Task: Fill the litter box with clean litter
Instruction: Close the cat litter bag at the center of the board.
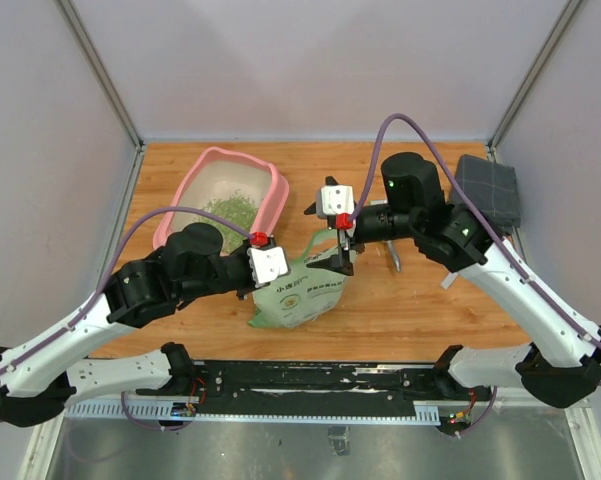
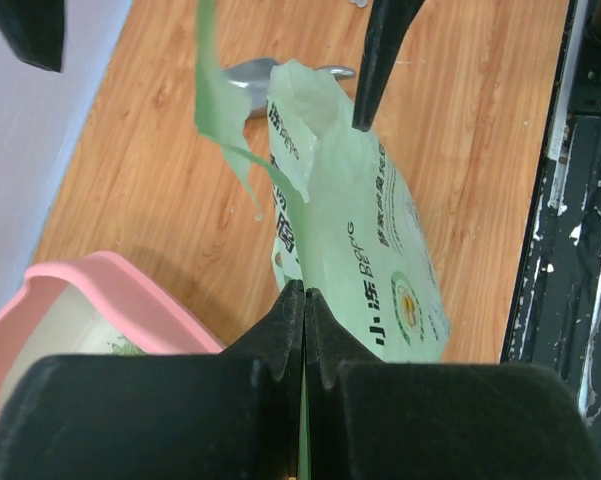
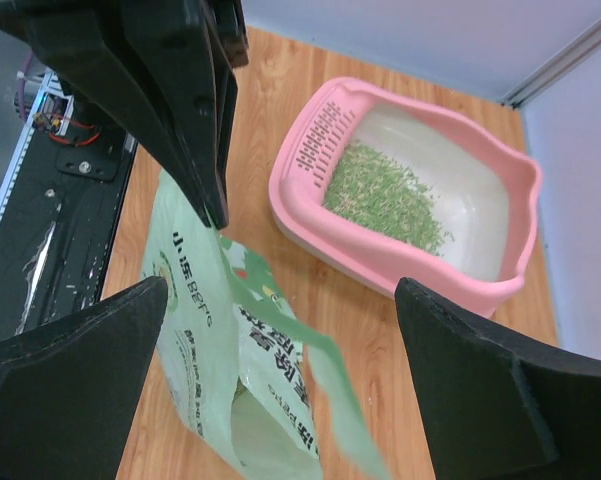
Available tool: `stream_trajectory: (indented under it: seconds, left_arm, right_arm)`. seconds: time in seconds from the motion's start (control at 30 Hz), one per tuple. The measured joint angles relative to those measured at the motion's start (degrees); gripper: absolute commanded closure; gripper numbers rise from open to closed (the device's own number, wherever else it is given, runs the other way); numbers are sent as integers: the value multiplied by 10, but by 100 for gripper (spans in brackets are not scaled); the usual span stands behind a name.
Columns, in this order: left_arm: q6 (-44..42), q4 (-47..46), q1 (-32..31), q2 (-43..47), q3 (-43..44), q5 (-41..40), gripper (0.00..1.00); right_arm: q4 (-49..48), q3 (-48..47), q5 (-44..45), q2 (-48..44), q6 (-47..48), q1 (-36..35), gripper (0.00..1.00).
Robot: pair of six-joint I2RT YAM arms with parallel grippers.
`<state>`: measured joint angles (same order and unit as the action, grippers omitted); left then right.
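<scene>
Pink rounded plastic litter box (image 1: 276, 195), upper left of top view, w/ thin heap of green clean litter granules (image 1: 232, 208) inside. Light green printed plastic bag (image 1: 302, 292), centre, mouth torn open. Left gripper (image 2: 303, 300) pinched on bag's upper edge; right gripper (image 3: 280, 290) spread wide nr mouth, holding nothing. Step, prob.: grasping bag. Next: lift and tip bag over box.
</scene>
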<state>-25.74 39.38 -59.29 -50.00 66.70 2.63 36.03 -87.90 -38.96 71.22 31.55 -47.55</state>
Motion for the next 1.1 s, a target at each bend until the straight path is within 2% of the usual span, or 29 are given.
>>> stream_trajectory:
  seconds: [0.13, 0.3, 0.57, 0.9, 1.03, 1.1]
  left_arm:
    - [0, -2, 0, 0, 0, 9, 100]
    - [-1, -2, 1, 0, 0, 11, 100]
    - [-7, 0, 1, 7, 0, 11, 100]
    - [-10, 10, 3, 19, 0, 11, 100]
    - [-10, 16, 3, 23, 0, 11, 100]
    - [-10, 19, 3, 23, 0, 11, 100]
  right_arm:
    - [-3, -19, -16, 10, -2, 0, 2]
    - [3, -21, -46, 67, -5, 0, 0]
    - [36, 18, -65, 105, -8, 0, 11]
    - [73, 34, -58, 114, 5, 0, 49]
    - [81, 36, -35, 117, 12, 1, 71]
    - [81, 41, -22, 116, 14, 1, 90]
